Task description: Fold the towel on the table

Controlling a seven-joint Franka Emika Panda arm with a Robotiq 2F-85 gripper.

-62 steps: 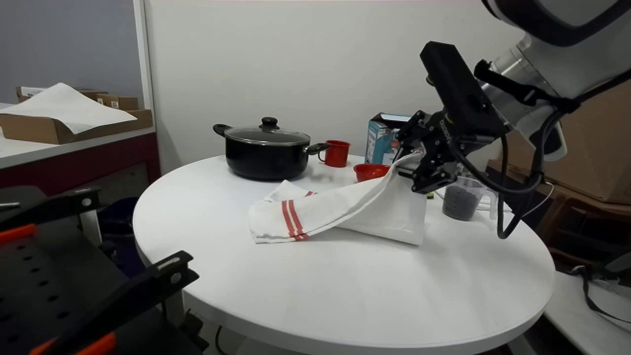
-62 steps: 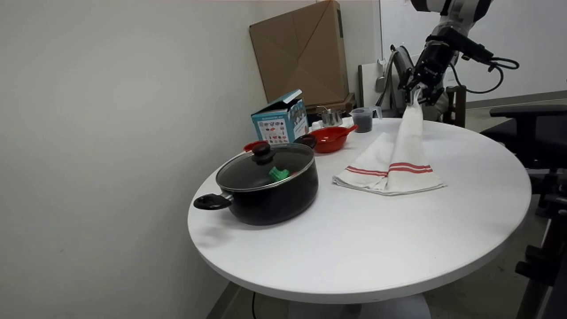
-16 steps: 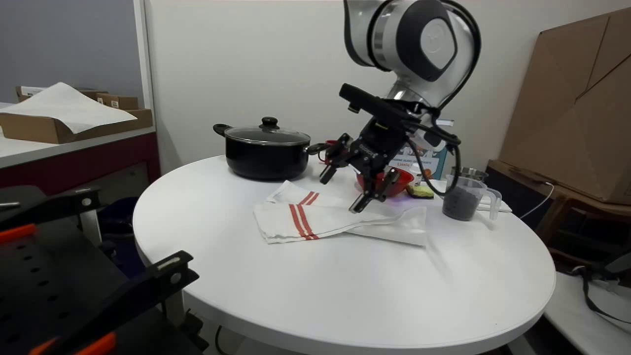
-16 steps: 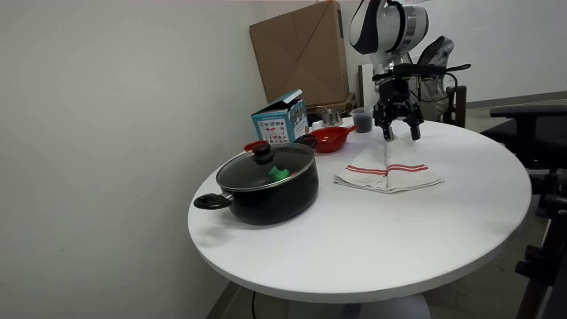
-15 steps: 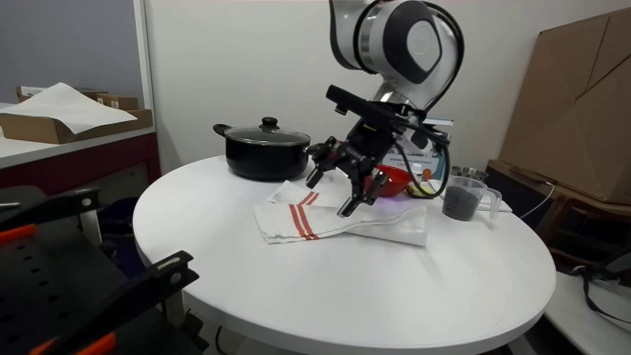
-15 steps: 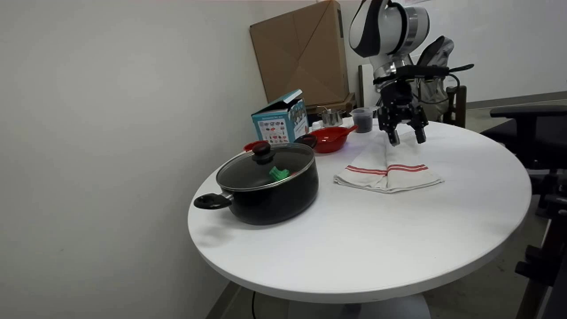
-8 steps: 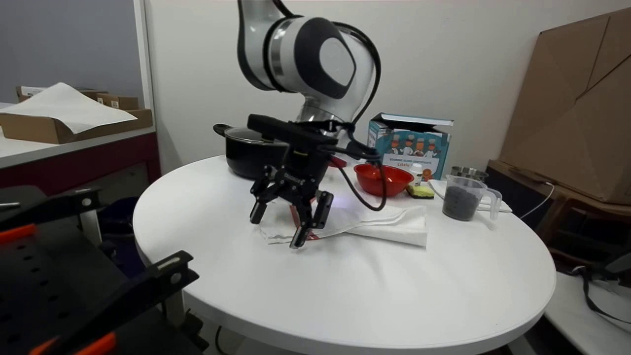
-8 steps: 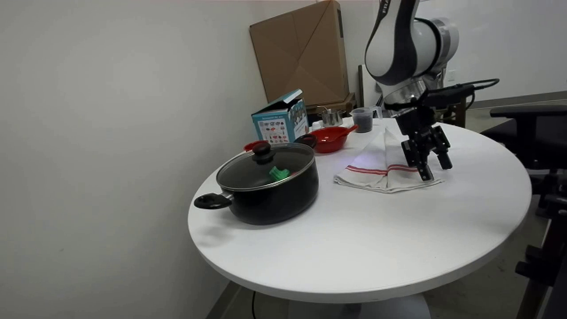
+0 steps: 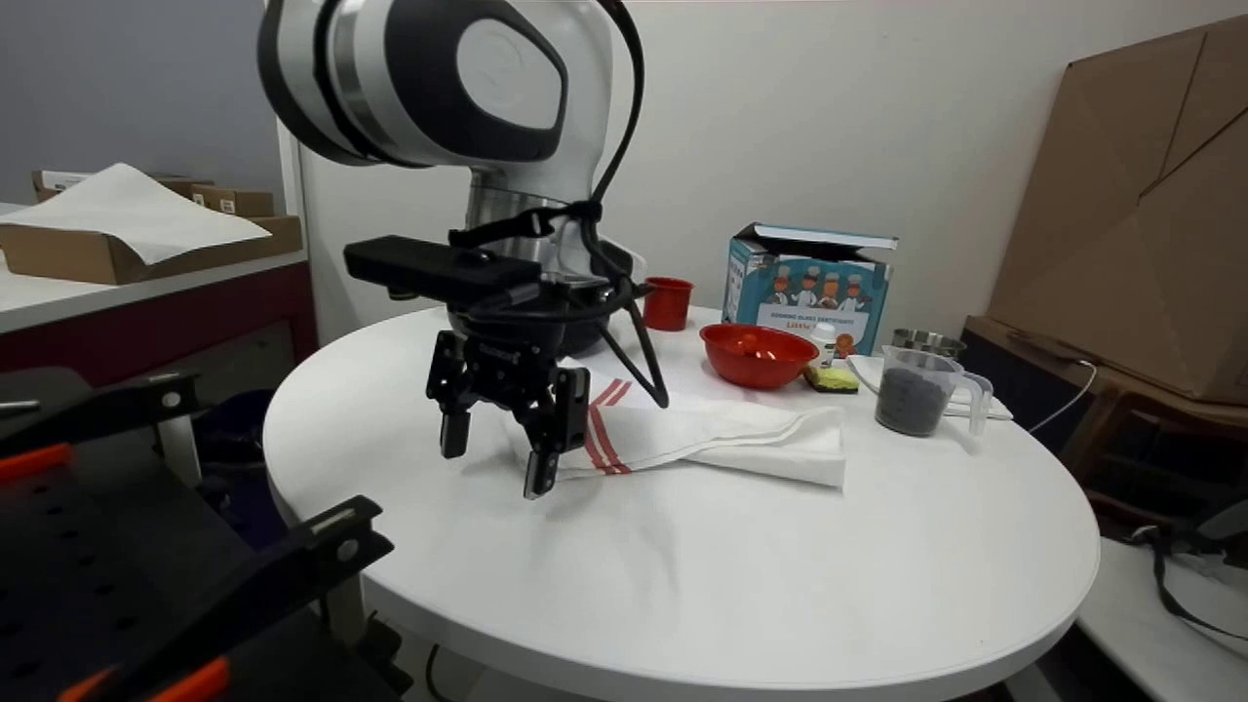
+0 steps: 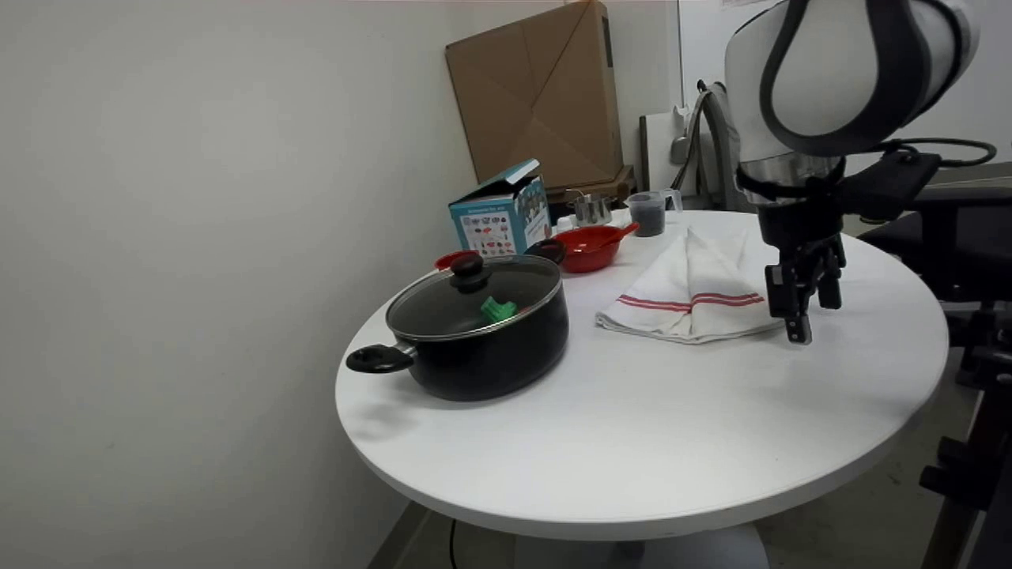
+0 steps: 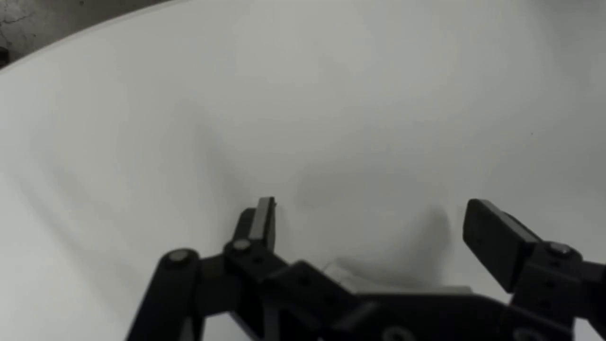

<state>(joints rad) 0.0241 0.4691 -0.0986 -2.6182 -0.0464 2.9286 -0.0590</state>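
The white towel (image 9: pixel 721 436) with red stripes lies loosely folded on the round white table (image 9: pixel 780 585). In an exterior view two layers of the towel (image 10: pixel 672 276) fan apart toward the striped end. My gripper (image 9: pixel 495 466) points down just past that striped end, above the tabletop, and hides part of the hem there. Its jaws stand wide apart with nothing between them. From the other angle the gripper (image 10: pixel 814 314) is beside the towel's striped corner. In the wrist view the gripper (image 11: pixel 371 206) is over bare table, and only a bit of towel edge (image 11: pixel 343 276) shows beyond the gripper body.
A black lidded pot (image 10: pixel 490 359) stands near the towel. Further back are a red bowl (image 9: pixel 756 361), a red mug (image 9: pixel 668 304), a blue box (image 9: pixel 814 297), a sponge (image 9: pixel 831 380) and a measuring cup (image 9: pixel 915 398). The table's edge (image 11: pixel 90 31) curves past in the wrist view.
Four seconds ago my gripper held up the towel's plain end; that end now lies released on the table. Over the last second the open gripper has travelled along the towel to beyond its striped end.
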